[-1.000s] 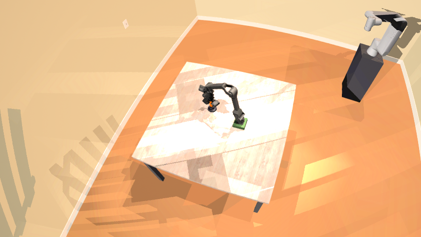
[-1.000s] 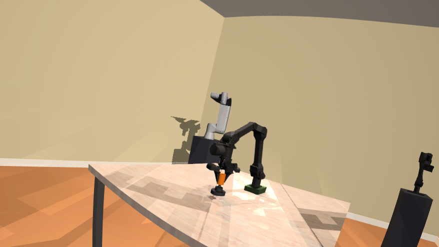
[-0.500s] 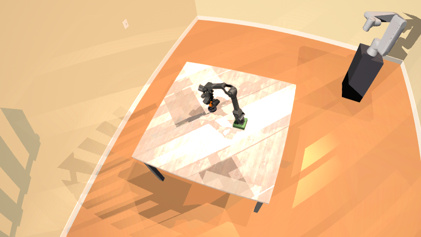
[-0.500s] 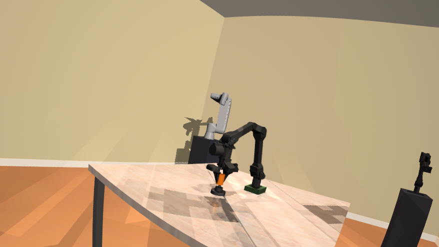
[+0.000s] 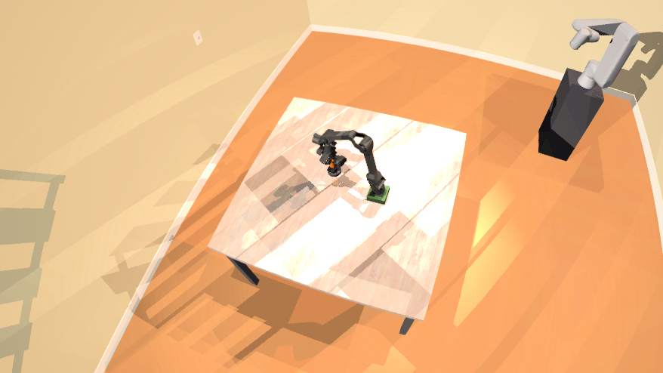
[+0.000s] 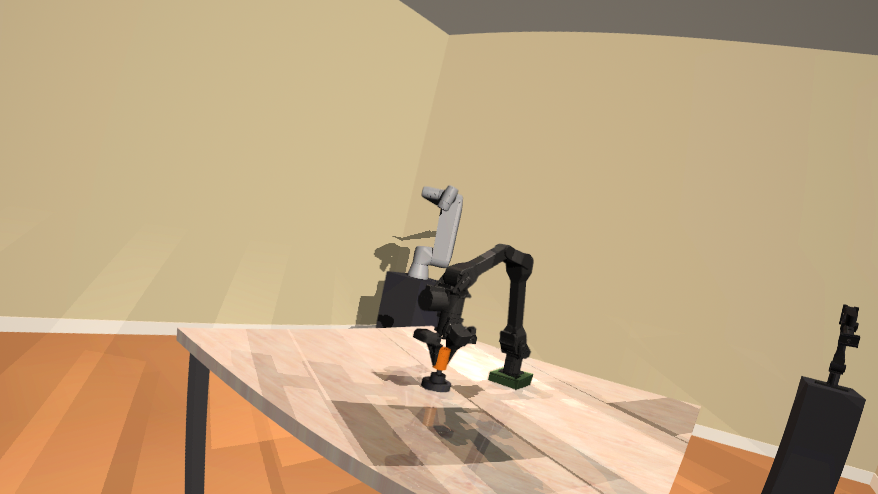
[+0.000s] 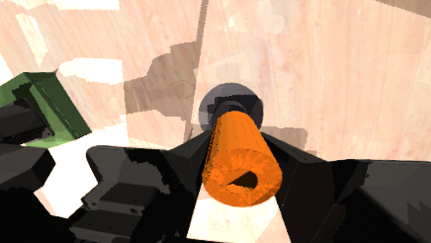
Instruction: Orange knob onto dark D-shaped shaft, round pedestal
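Observation:
The orange knob (image 5: 331, 164) (image 6: 442, 358) (image 7: 236, 135) is held between the fingers of my gripper (image 6: 442, 362) (image 7: 234, 135), which is shut on it. The knob leans slightly in the exterior view. Its top opening, with a dark hole, faces the wrist camera. The dark round pedestal (image 5: 334, 172) (image 6: 435, 385) (image 7: 207, 106) stands on the table directly below the knob. The knob's lower end is at the top of the dark shaft part, above the pedestal's wide base. The contact between knob and shaft and the shaft's flat side are hidden.
The arm's green base (image 5: 377, 200) (image 6: 503, 379) (image 7: 71, 111) stands on the wooden table (image 5: 296, 260) (image 6: 294, 393) beside the pedestal. A grey arm (image 5: 616, 50) (image 6: 448, 230) on a dark block and another dark arm (image 6: 838, 362) stand away from the table. Shadows cross the table.

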You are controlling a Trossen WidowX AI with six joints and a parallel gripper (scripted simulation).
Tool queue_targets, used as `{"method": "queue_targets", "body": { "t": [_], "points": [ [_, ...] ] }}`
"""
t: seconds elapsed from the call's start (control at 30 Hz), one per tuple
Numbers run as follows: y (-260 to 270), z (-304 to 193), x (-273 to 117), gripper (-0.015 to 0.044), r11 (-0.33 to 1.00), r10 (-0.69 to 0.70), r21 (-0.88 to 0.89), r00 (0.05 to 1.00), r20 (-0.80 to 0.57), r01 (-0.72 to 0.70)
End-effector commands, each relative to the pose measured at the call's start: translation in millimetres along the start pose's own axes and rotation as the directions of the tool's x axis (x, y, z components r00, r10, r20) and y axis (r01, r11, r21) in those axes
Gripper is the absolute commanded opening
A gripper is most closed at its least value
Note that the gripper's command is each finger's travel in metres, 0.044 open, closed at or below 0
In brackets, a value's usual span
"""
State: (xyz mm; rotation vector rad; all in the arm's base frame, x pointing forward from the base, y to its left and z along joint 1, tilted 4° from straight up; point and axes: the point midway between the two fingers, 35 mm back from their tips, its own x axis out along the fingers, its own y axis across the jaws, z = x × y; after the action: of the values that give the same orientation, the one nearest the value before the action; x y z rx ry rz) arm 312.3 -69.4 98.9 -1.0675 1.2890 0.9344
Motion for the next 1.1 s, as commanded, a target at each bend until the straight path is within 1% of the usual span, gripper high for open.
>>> {"method": "queue_targets", "body": {
  "t": [0.0, 0.07, 0.13, 0.37, 0.77, 0.97, 1.07],
  "points": [
    [-0.5, 0.7, -4.2, 0.0000, 0.998, -0.011, -0.069, 1.000, 0.005, 0.011],
    [1.1, 0.6, -4.8, 0.0000, 0.989, -0.010, -0.151, 1.000, 0.005, 0.011],
    [2.9, 0.5, -5.1, 0.0000, 0.981, -0.010, -0.191, 1.000, 0.005, 0.011],
    [3.8, 0.6, 1.5, 0.0000, 0.981, -0.010, -0.191, 1.000, 0.005, 0.011],
    [2.4, 0.5, -3.4, 0.0000, 0.980, -0.010, -0.200, 1.000, 0.005, 0.011],
    [0.9, 0.5, -4.9, 0.0000, 0.924, -0.010, -0.382, 1.000, 0.005, 0.011],
    [-0.9, 0.5, -4.4, 0.0000, 0.920, -0.011, -0.391, 1.000, 0.005, 0.012]
  ]
}}
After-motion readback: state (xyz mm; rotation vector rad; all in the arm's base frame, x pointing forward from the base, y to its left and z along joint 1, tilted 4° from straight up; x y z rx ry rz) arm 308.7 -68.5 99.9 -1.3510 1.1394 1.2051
